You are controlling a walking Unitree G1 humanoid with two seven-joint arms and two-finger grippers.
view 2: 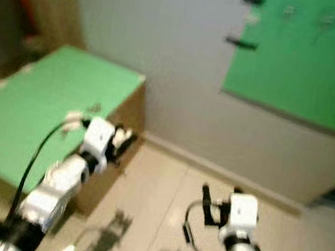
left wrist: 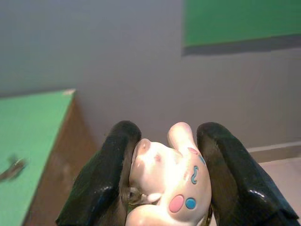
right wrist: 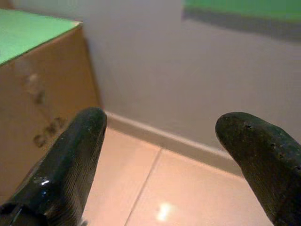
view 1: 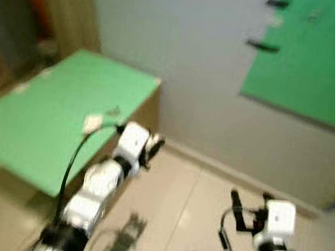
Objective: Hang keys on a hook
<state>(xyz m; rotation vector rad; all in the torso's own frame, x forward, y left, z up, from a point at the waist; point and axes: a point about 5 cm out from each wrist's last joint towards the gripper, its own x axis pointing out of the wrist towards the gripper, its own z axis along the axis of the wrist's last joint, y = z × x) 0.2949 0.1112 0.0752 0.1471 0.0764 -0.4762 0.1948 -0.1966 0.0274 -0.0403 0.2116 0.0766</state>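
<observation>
Keys are not plainly visible as such; what the left gripper (left wrist: 164, 155) clenches is a pale pink figurine charm (left wrist: 169, 183) with pink and blue dots, pinched between its two black fingers (left wrist: 106, 174), with a dark bit of metal, perhaps a ring, tucked beneath it. In the head views that gripper (view 1: 152, 148) sits just off the corner of the green-topped cabinet (view 1: 50, 115), above the beige tiled floor (view 1: 168, 207). On the cabinet top, near that same corner, lie a small white tag (view 1: 92, 122) and a small dark item (view 1: 113, 111), too blurred to identify. The right gripper (right wrist: 164, 155) is released, its fingers (right wrist: 70, 160) spread wide with nothing between them; it hangs high over the floor, well apart from the cabinet, toward the grey wall (view 1: 183, 59). High on that wall, far from the cabinet, a green board (view 1: 320, 59) carries strips of black tape along its near edge.
</observation>
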